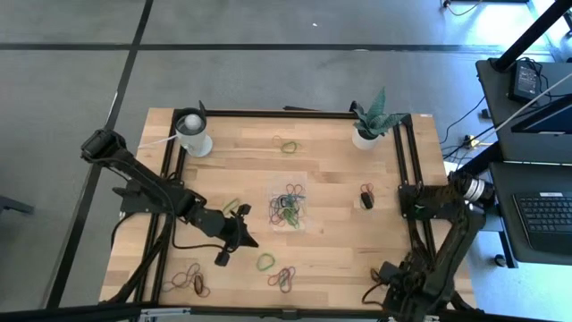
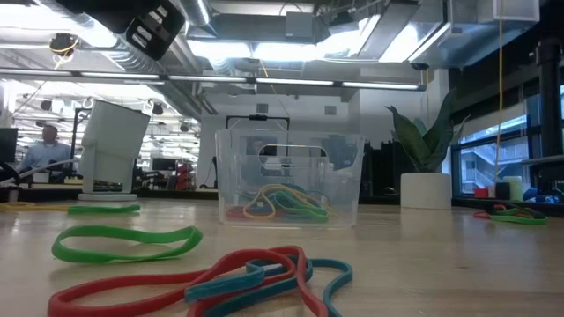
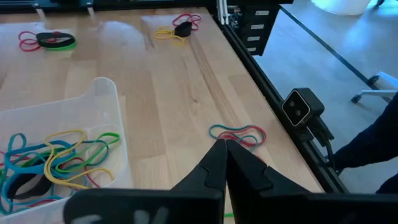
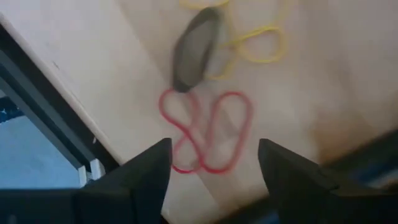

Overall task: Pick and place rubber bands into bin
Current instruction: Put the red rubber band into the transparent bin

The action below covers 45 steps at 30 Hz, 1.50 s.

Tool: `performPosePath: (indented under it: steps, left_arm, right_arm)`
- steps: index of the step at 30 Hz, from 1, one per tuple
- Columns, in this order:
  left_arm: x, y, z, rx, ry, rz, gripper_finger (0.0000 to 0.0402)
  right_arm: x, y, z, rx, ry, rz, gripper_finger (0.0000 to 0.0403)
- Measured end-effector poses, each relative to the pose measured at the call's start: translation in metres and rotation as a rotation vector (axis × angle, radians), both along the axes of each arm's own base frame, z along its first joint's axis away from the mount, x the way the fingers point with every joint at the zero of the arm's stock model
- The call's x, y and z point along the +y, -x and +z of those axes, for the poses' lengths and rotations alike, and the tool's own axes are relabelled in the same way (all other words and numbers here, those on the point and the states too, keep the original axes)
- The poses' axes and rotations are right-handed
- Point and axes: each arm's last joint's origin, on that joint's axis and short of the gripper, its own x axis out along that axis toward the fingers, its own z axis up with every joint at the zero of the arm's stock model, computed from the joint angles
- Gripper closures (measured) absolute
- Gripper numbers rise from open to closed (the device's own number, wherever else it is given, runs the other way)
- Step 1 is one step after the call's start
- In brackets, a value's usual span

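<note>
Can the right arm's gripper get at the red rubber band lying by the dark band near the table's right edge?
Probably yes. The right gripper is open, pointing at the red rubber band on bare wood, with nothing between; the dark band lies just beyond it.

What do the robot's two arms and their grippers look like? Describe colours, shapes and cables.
Both arms are dark, jointed links. The left arm trails a black cable, and its gripper has two black tapered fingers. The right gripper shows two black, blunt, wedge-shaped fingers.

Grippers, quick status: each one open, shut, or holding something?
Left gripper: shut, holding nothing, above the table beside the bin.
Right gripper: open, holding nothing, over a red rubber band.
</note>
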Motion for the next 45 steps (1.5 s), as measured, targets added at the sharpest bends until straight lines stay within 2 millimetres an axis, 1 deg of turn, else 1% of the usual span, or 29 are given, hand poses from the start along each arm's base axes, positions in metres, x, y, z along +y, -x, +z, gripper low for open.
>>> performPosePath:
  steps: [2, 5, 8, 11, 13, 16, 22, 24, 27, 30, 33, 36, 39, 41, 45]
  left_arm:
    - [0.0, 0.0, 0.0, -0.002, 0.002, 0.0, 0.04]
    - [0.0, 0.0, 0.0, -0.002, 0.005, 0.004, 0.04]
    - [0.0, 0.0, 0.0, -0.002, 0.004, 0.006, 0.04]
    - [0.0, 0.0, 0.0, -0.002, 0.004, 0.006, 0.04]
    - [0.0, 0.0, 0.0, -0.002, 0.004, 0.007, 0.04]
    - [0.0, 0.0, 0.0, -0.002, 0.004, 0.007, 0.04]
    - [0.0, 0.0, 0.0, -0.003, 0.004, 0.006, 0.04]
    - [0.0, 0.0, 0.0, -0.003, 0.005, 0.006, 0.04]
    - [0.0, 0.0, 0.0, -0.003, 0.005, 0.007, 0.04]
    - [0.0, 0.0, 0.0, -0.003, 0.005, 0.007, 0.04]
    - [0.0, 0.0, 0.0, -0.003, 0.005, 0.007, 0.04]
    - [0.0, 0.0, 0.0, -0.003, 0.005, 0.007, 0.04]
    - [0.0, 0.0, 0.0, -0.003, 0.005, 0.007, 0.04]
    - [0.0, 0.0, 0.0, -0.004, 0.003, 0.01, 0.04]
    - [0.001, -0.001, 0.0, -0.013, -0.012, 0.045, 0.0399]
  right_arm:
    - [0.007, -0.003, -0.011, 0.005, -0.015, 0.002, 0.0148]
    - [0.015, -0.005, -0.027, 0.055, -0.044, 0.002, 0.0147]
    - [0.021, -0.005, -0.041, 0.098, -0.052, 0.006, 0.0158]
    - [0.025, -0.004, -0.049, 0.114, -0.045, 0.013, 0.0181]
    - [0.027, -0.002, -0.053, 0.113, -0.033, 0.015, 0.0203]
    - [0.027, -0.002, -0.054, 0.114, -0.031, 0.016, 0.025]
    - [0.025, -0.001, -0.052, 0.134, -0.024, 0.015, 0.0374]
    - [0.025, -0.001, -0.046, 0.131, -0.037, 0.016, 0.0393]
    - [0.026, -0.001, -0.033, 0.136, -0.046, 0.016, 0.0389]
    - [0.025, 0.0, -0.008, 0.126, -0.072, 0.016, 0.0394]
    - [0.02, 0.001, 0.01, 0.119, -0.045, 0.014, 0.0399]
    - [0.016, 0.002, 0.038, 0.064, -0.045, 0.013, 0.0396]
    - [0.006, 0.002, 0.059, 0.02, 0.016, -0.012, 0.0399]
    - [0.001, 0.001, 0.077, -0.04, 0.03, -0.039, 0.04]
    - [-0.017, -0.009, 0.105, -0.138, 0.108, -0.074, 0.04]
